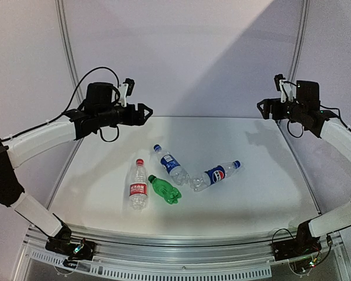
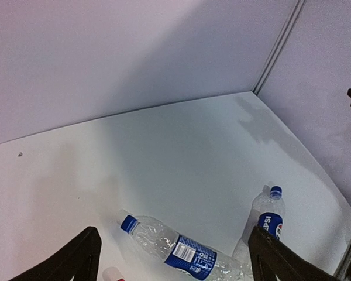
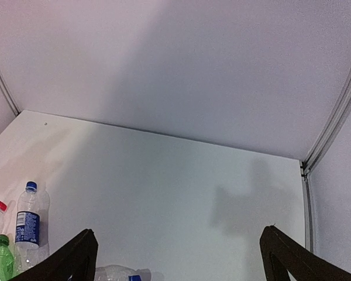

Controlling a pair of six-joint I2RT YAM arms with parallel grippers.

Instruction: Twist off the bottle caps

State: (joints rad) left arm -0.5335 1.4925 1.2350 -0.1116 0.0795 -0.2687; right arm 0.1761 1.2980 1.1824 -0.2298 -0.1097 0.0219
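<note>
From above alone, four bottles (image 1: 165, 190)

Lying flat mid-desk (image 1: 251, 193), all 4 capped. At left, clear red-label bottle (image 1: 138, 188), red cap (image 1: 140, 162) pointing far. Just beside it, green bottle (image 1: 167, 191), green cap (image 1: 151, 178) far-left. Blue-label bottle (image 1: 173, 167), blue cap (image 1: 157, 148) far-left, base beside Pepsi bottle (image 1: 215, 174), other blue cap (image 1: 237, 164) rightward.

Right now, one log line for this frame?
left gripper: open, raised | right gripper: open, raised | red-label bottle, green bottle, blue-label bottle, Pepsi bottle: lying, capped, untouched
</note>
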